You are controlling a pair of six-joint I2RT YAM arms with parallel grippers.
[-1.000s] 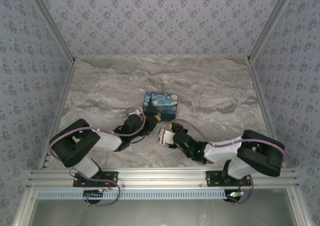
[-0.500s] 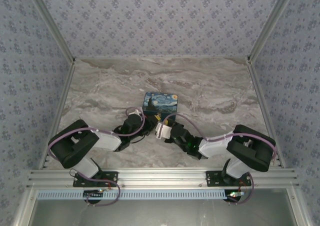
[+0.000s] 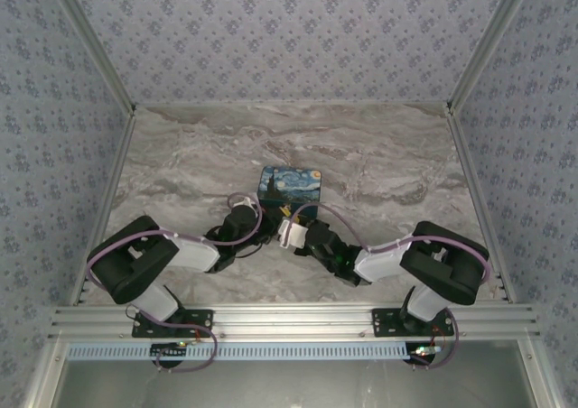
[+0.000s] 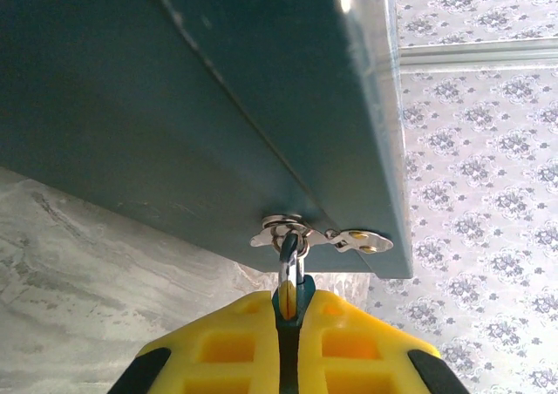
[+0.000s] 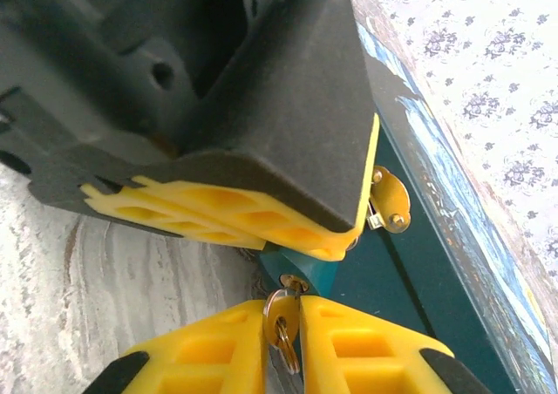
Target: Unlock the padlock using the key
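Observation:
A small teal padlock [image 5: 301,268] hangs from the metal hasp [image 4: 318,237] of a dark blue box [image 3: 290,189] painted with a starry night. My left gripper [image 4: 289,300] is shut on the padlock, its silver shackle [image 4: 290,254] running up through the hasp ring. In the right wrist view the brass key [image 5: 281,313] is between my right gripper's [image 5: 284,317] yellow pads, its tip in the keyhole on the padlock's underside. The left gripper's yellow fingers [image 5: 218,215] sit just above. In the top view both grippers [image 3: 287,230] meet at the box's near side.
The box stands mid-table on a marbled grey surface [image 3: 379,164]. Patterned walls [image 3: 289,29] close in the back and both sides. A metal rail [image 3: 289,318] runs along the near edge by the arm bases.
My right gripper has moved left and forward to the key, closing the gap to the padlock held by the left gripper. The left arm and the box have stayed put.

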